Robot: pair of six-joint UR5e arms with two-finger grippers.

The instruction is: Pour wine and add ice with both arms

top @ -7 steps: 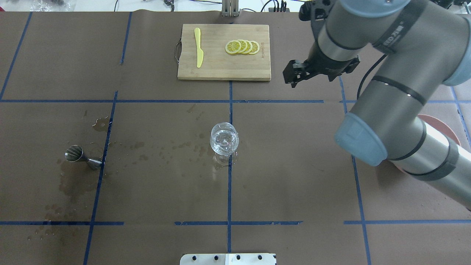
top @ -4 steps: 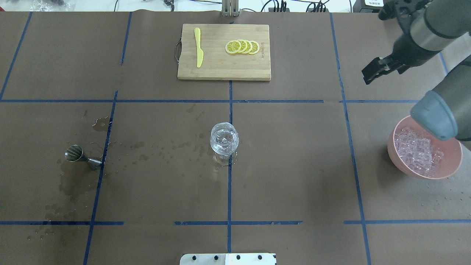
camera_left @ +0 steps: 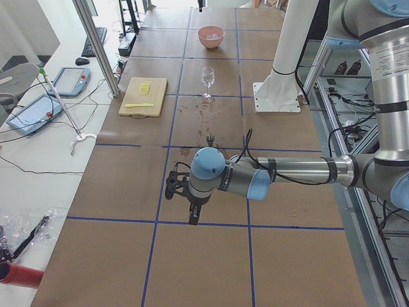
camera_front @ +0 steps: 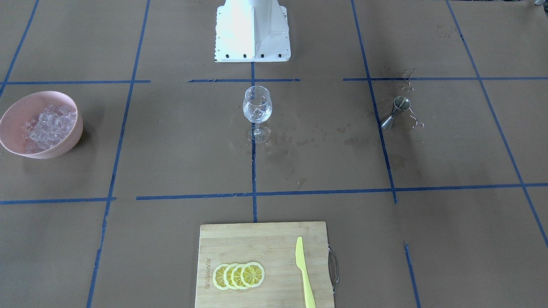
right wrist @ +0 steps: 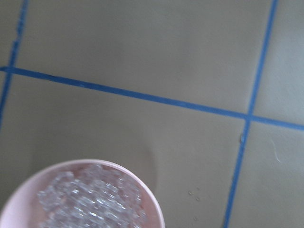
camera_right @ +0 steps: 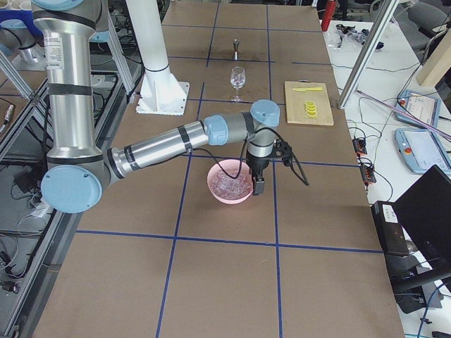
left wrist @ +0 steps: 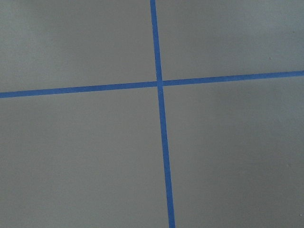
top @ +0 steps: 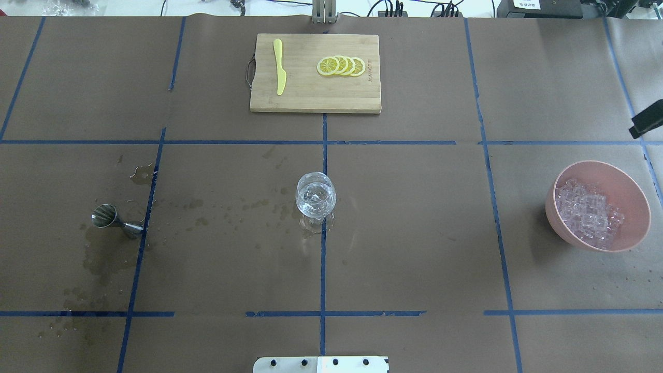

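A cut-pattern stemmed glass [top: 315, 196] stands upright at the table's centre, also seen from the front [camera_front: 257, 106]. I cannot make out the wine in it. The ice [top: 588, 213] is heaped in a pink bowl [top: 634, 207] at the right, and the right wrist view shows the ice [right wrist: 90, 202] from above. My right gripper [camera_right: 257, 185] hangs by the bowl's outer rim; overhead only its black tip [top: 647, 122] shows, and it is open. My left gripper [camera_left: 190, 214] hovers over bare paper far from the glass; it is open too.
A steel jigger [top: 115, 219] stands left of the glass among wet stains [top: 103, 259]. At the far side lies a wooden board [top: 315, 101] with lemon slices [top: 342, 66] and a yellow knife [top: 279, 67]. The white pedestal [camera_front: 251, 30] stands at the near edge.
My right arm has swung right from beside the cutting board and almost out of the overhead view, uncovering the pink bowl of ice. Glass and jigger have not moved.
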